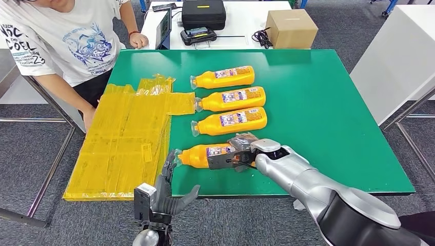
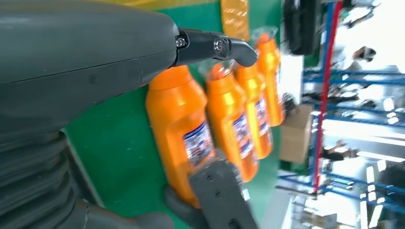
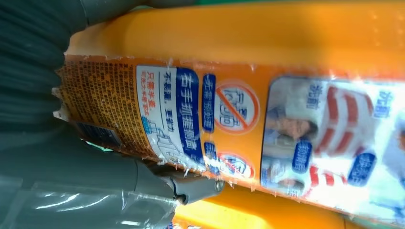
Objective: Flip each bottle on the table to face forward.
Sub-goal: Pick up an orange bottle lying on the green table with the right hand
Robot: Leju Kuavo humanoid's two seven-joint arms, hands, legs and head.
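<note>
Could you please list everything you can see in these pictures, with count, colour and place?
Bottles: four, orange with labels, lying in a row on the table, caps toward the robot's left.
Table: one, green, in front of the robot.
Plastic sheets: a yellow stack, on the table's left side.
Cardboard box: one, brown, on the white table behind.
Case: one, black, on that white table.
Person: one, white printed T-shirt, far left.
Left hand: grey, at the near edge, holding nothing.
Right hand: grey, gripping the nearest bottle.

Silver right arm point(image 1: 308, 182) with a smooth rounded shell; grey right hand point(image 1: 237, 152); dark left hand point(image 1: 163, 192), screws on its fingers point(image 2: 215, 45).
</note>
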